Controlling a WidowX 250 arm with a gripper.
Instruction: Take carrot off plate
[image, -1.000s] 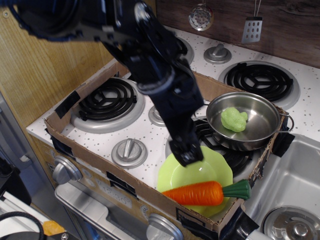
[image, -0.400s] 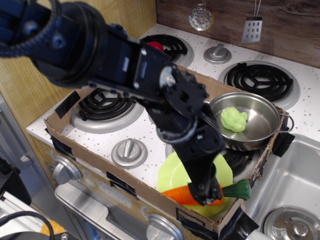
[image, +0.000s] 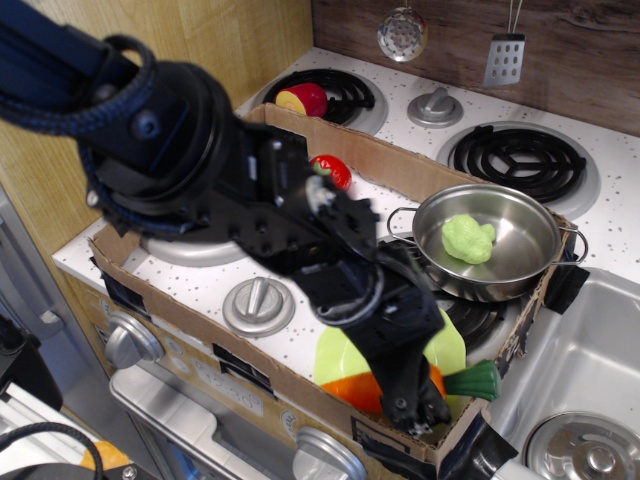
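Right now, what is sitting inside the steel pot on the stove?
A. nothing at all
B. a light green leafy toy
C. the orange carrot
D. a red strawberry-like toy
B: a light green lumpy toy lies in the steel pot, while the carrot is on the plate under the hand.

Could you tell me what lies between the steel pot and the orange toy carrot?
In this single view, the light green scalloped plate and black burner coils lie between the shiny steel pot and the orange plastic carrot.
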